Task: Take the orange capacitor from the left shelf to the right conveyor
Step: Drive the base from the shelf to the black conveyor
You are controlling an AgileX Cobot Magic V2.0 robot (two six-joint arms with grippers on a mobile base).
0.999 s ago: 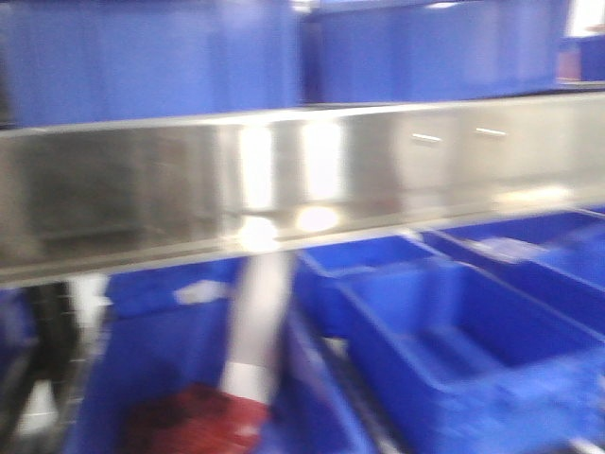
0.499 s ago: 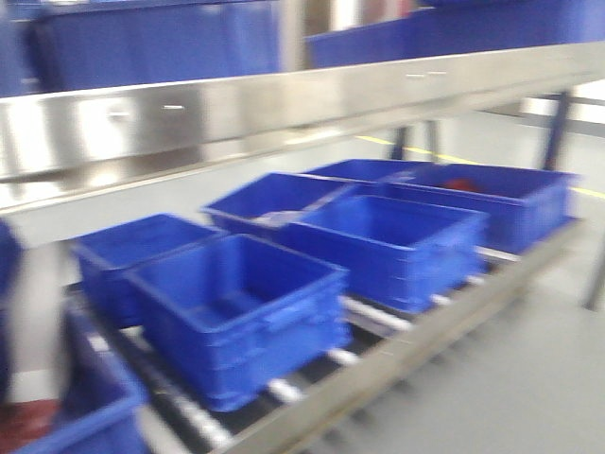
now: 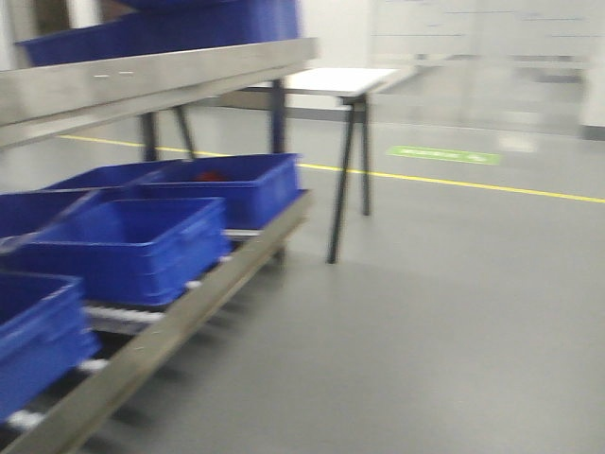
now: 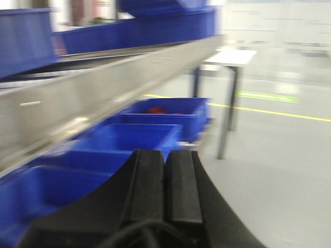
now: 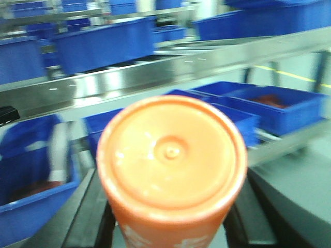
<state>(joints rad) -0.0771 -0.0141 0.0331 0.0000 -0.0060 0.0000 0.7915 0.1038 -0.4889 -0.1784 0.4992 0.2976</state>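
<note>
Shelf (image 3: 161, 80): brushed metal, shiny. Bins (image 3: 132, 246): blue plastic, smooth. Capacitor (image 5: 171, 155): orange, smooth, slight sheen. Left gripper (image 4: 165, 155): matt black. Floor (image 3: 425, 331): smooth grey, satin.

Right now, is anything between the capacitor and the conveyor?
Cannot tell: the right conveyor is in no view. The orange capacitor sits in the right gripper; the front view shows grey floor and a table beside the left shelf.

Open grey floor (image 3: 454, 322) on the right; blue bins (image 3: 132, 246) under steel shelf (image 3: 151, 80) along the left; table (image 3: 345, 85) ahead
</note>
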